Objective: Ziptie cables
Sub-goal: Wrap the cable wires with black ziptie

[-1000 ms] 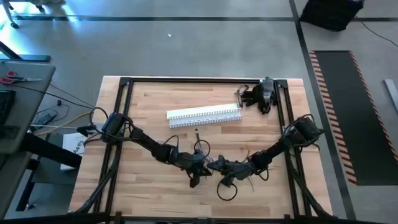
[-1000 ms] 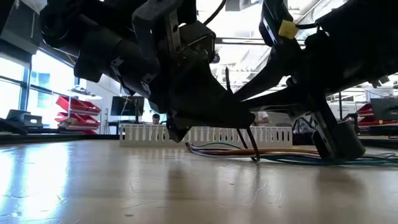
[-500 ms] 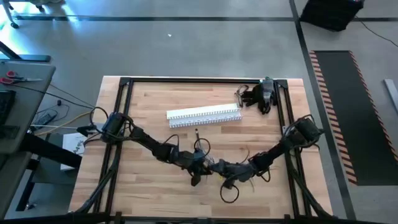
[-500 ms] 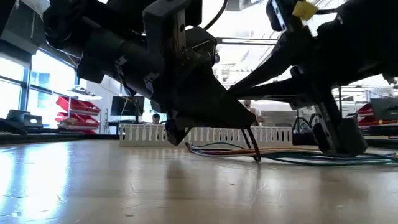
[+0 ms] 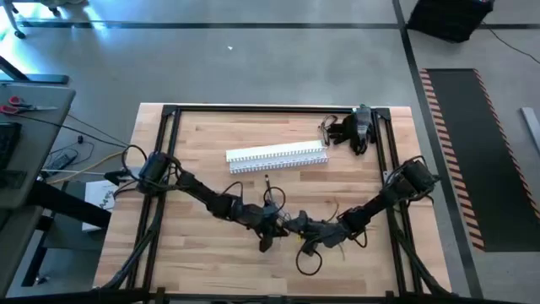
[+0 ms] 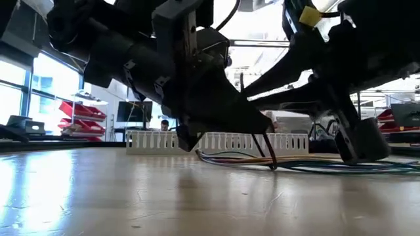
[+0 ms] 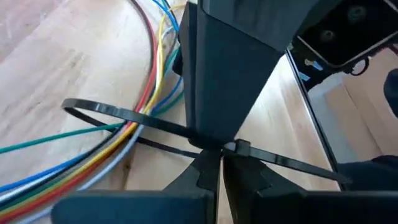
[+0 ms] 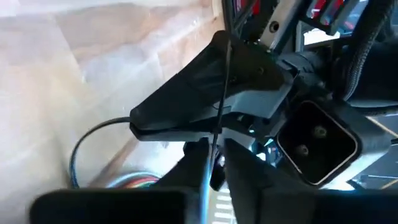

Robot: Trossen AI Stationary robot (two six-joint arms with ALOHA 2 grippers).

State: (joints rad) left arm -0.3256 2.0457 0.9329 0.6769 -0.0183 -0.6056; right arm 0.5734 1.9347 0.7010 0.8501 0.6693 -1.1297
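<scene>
Looking straight down, both arms are seen converging at the near-centre of the wooden table [image 5: 202,160]; the left gripper [image 5: 272,226] and right gripper [image 5: 297,228] are just beside each other, tip to tip; bare wood is left open on either side and toward the far edge, where the white slotted channel [image 5: 277,156] lies crosswise, well apart from the grippers; a dark tool [image 5: 354,127] is parked at the far right corner by the black frame rail.

From table height, the cables [image 6: 308,162] are seen lying flat on the wood, long axis running sideways across the view, trailing off to the picture's right; a black zip tie [image 6: 268,151] is hung down to them from the dark grippers above.

Past the left wrist, the multicoloured cables [image 7: 93,155] are seen fanning in a curve, with the zip tie [image 7: 124,118] looped around them; the left gripper's [image 7: 221,152] jaws are closed on the tie at its head.

Past the right wrist, the right gripper's [image 8: 214,152] jaws are pinched together on the tie's thin tail [image 8: 222,81], which runs straight up across the left gripper's housing; part of the tie's loop is seen curving beside the cables [image 8: 134,182].
</scene>
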